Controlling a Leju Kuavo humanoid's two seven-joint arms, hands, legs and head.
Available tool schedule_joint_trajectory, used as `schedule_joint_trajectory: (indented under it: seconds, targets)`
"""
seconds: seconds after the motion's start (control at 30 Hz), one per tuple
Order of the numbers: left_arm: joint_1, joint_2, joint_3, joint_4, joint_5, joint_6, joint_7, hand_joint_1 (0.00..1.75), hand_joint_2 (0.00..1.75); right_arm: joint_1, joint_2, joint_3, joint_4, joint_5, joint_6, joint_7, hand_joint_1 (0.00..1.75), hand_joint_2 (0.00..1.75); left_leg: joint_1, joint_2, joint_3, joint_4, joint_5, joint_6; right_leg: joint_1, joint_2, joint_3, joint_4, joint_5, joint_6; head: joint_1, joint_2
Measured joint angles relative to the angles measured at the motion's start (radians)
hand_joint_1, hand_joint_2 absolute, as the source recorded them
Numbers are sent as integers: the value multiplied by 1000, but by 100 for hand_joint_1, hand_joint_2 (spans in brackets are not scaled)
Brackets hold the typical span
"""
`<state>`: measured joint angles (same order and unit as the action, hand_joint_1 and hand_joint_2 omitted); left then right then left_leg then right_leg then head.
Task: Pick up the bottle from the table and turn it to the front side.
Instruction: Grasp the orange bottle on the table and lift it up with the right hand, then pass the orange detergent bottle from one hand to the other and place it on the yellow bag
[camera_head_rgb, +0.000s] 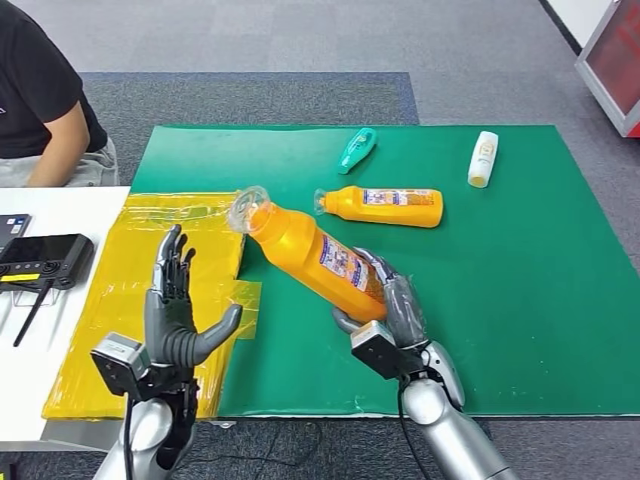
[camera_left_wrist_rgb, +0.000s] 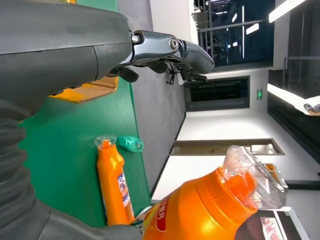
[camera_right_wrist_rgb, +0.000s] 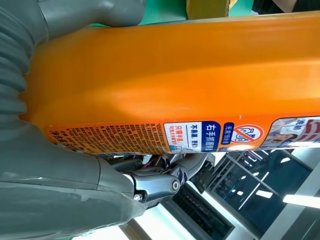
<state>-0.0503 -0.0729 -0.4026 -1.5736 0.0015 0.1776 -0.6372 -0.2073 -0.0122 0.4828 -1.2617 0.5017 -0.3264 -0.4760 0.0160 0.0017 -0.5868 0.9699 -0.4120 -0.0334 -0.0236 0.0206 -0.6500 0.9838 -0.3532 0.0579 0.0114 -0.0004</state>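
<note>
1. Bottle, orange, with a clear wrap over its cap end: held off the green mat, tilted, its base inside the right hand's fingers and its cap end pointing away from them toward the yellow sheet. A printed label lies on the body just beyond the fingertips. In the right wrist view the orange body sits against the palm, with the label strip next to the dark fingers.
2. Right hand: fingers wrapped around the bottle's base end, thumb under it, grasping it.
3. Left hand: raised over the yellow sheet, fingers straight and spread, thumb stuck out toward the bottle, holding nothing. The bottle's cap end sits near its fingertips but apart from them; the left wrist view shows that cap end close by, clear of the fingers.
4. Second orange bottle: lying flat on the mat beyond the right hand's fingertips, near the held bottle but not touching it.
5. Teal bottle: lying on the mat farther out, past the second orange bottle.
6. White bottle: lying on the mat, well apart from both hands.
7. White table: beside the yellow sheet, outward of the left hand; a black device rests on it.
8. Person in a black shirt: seated behind the white table.
</note>
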Motion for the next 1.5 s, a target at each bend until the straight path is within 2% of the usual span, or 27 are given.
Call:
schedule_joint_trajectory:
  seconds: [0.3, 0.73, 1.0, 1.5]
  targets:
    - [-49, -1, -36, 0, 63, -43, 7, 0, 175, -7, 1, 24, 0, -12, -3, -8, 175, 175, 0, 0, 0, 0, 0, 0, 0, 0, 0, 0, 0, 0, 0, 0]
    - [-109, -32, -41, 18, 205, -105, 33, 0, 175, -22, 3, 54, -1, -43, -15, -27, 175, 175, 0, 0, 0, 0, 0, 0, 0, 0, 0, 0, 0, 0, 0, 0]
    - [-138, -52, -41, 45, 249, -114, 43, 0, 175, -22, 5, 65, -50, -77, -47, -68, 175, 175, 0, 0, -1, 0, 0, 0, 0, 0, -1, 0, 0, 0, 0, 0]
    - [-199, -83, -62, 126, 292, -126, 62, 0, 175, -55, 13, 115, -69, -102, -46, -71, 175, 175, 0, 0, -1, 0, 0, 0, 0, 0, -1, 0, 0, 0, 0, 0]
